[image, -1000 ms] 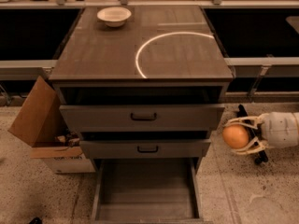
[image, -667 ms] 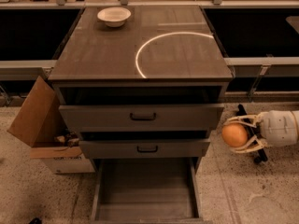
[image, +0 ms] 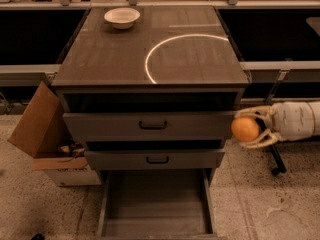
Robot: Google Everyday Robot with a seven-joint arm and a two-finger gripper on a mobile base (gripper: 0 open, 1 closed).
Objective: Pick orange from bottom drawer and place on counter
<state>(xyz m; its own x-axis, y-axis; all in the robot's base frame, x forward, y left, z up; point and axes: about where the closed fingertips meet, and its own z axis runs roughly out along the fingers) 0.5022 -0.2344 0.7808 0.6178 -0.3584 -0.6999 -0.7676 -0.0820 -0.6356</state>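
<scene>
The desk (image: 110,59) top lies above and left of the load, the bottom drawer (image: 155,204) open below. Right of the cabinet, the end effector (image: 244,129) clasps the orange (image: 245,129); rising too close could clip the desk's edge, dislodging it.

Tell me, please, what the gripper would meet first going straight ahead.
The gripper, holding the orange, points at the upper drawer beside it; likely that drawer's end first, depth unclear.
</scene>
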